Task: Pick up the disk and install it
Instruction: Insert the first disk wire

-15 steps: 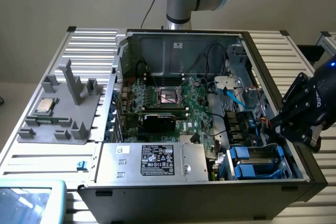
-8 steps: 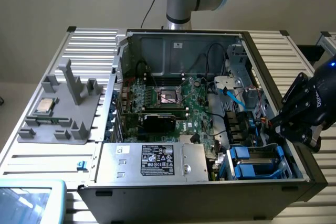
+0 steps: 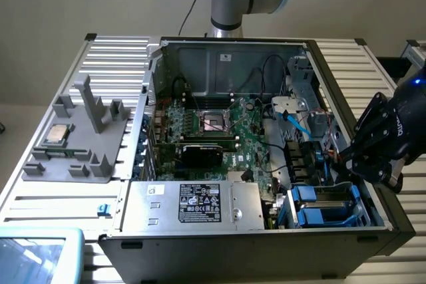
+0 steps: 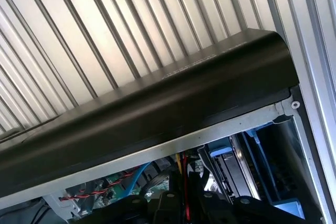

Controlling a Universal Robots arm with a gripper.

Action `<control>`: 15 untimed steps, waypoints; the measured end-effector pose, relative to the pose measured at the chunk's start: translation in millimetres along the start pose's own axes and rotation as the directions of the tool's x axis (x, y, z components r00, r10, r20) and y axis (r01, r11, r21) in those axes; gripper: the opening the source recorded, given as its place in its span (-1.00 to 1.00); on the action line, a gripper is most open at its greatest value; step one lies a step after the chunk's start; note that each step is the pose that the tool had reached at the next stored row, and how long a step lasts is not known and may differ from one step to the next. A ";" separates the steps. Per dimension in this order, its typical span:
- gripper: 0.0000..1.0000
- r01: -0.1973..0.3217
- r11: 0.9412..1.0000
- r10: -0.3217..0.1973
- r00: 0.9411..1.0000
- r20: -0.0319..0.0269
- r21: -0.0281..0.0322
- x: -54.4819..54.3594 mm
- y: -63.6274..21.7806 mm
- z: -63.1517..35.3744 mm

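Install step, likely late: disk in its bay, claw not on it.
Flat grey metal disk with bright blue carrier rails point(image 3: 329, 197) lying in the drive bay at the near corner of the open black computer tower case point(image 3: 233, 252), on the exterior view's right. Black gripper point(image 3: 351, 159) tilted over that side's case edge, just beside the bay, fingers together, red and yellow wires seen between them. Seating unconfirmed; any further push calls for a straight line along the rails, clear of the case wall.
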State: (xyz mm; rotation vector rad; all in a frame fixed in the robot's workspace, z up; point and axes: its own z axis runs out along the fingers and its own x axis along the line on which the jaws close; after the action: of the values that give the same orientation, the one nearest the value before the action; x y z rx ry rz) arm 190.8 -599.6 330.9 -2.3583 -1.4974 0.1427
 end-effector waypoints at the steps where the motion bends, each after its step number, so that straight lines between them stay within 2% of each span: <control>1: -0.66 -0.001 1.000 0.001 1.000 0.002 -0.001 -0.5 -1.0 0.2; 4: -0.66 -0.005 1.000 0.005 1.000 0.016 -0.008 -1.7 -4.5 1.2; 6: -0.66 -0.008 1.000 0.009 1.000 0.029 -0.015 -1.0 -6.2 0.1; 9: -0.66 -0.014 1.000 0.015 0.999 0.046 -0.024 1.5 -9.5 -5.1; 12: -0.66 -0.017 0.999 0.019 0.998 0.059 -0.031 4.9 -13.4 -12.2; 15: -0.66 -0.022 0.999 0.025 0.997 0.076 -0.040 6.6 -15.3 -15.2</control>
State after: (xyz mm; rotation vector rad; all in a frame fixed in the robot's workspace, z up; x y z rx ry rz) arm 184.6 -591.3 350.9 -2.4278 -1.5207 0.2140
